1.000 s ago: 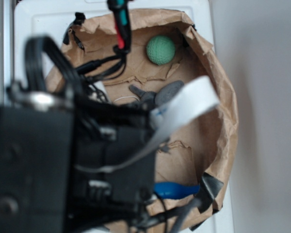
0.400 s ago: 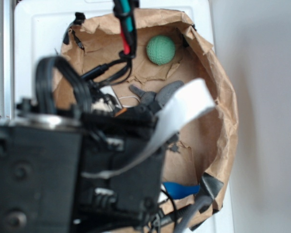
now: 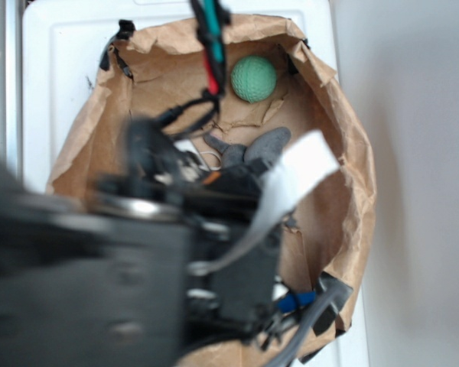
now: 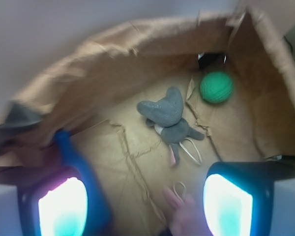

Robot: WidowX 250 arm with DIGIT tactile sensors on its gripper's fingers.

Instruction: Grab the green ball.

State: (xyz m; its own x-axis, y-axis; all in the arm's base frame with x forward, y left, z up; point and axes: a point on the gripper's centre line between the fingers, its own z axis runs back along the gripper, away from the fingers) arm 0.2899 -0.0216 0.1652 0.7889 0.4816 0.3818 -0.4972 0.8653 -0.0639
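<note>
The gripper (image 4: pixel 142 206) is cut off at the wrist view's lower edge, its two glowing pads (image 4: pixel 64 206) spread wide with nothing between them. In the exterior view the blurred black arm hides it. The grey plush toy (image 4: pixel 169 115) lies soft and floppy on the crumpled brown paper bag (image 4: pixel 88 83). The green ball (image 4: pixel 216 87), round and matte, sits beyond it, near the bag's far wall.

In your wrist view, the ball (image 4: pixel 217 87) lies in the paper bag's (image 4: pixel 88 73) far right corner, the plush mouse (image 4: pixel 166 115) mid-floor, well apart to its left.
</note>
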